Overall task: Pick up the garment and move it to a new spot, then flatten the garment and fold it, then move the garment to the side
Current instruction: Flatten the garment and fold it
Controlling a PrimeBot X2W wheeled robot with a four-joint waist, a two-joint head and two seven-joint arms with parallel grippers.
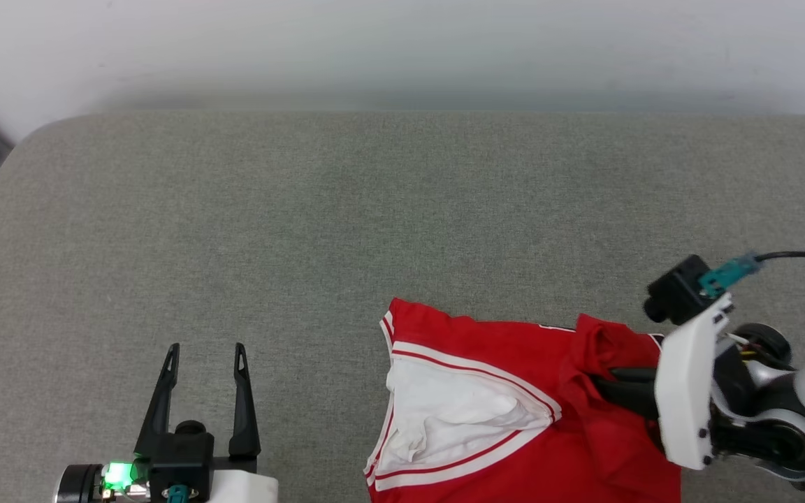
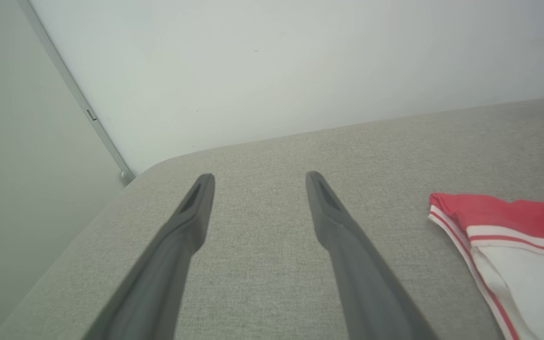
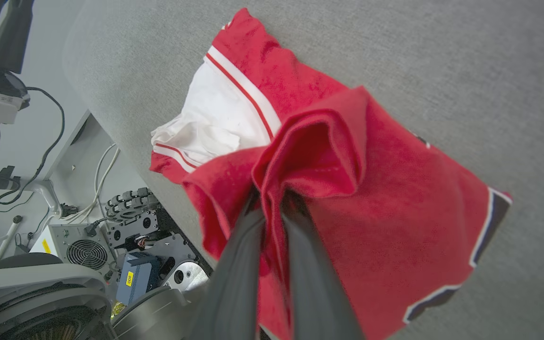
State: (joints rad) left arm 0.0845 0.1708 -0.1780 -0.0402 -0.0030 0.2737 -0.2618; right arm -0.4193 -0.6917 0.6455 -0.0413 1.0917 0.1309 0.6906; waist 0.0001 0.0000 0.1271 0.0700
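Note:
The garment is a red jersey T-shirt lying crumpled near the front edge of the grey padded surface, right of centre, with white cloth showing through a V-shaped opening edged in striped trim. My right gripper reaches in from the right and is shut on a bunched fold of red cloth. In the right wrist view the garment wraps over the right gripper, and a bit of dark lettering shows at its far edge. My left gripper stands open and empty, well left of the garment. The left wrist view shows the left gripper over bare fabric, the garment to its right.
A white wall rises behind the surface, whose far-left corner is rounded. Below the surface's front edge, the right wrist view shows the robot's base, a fan unit and loose cables.

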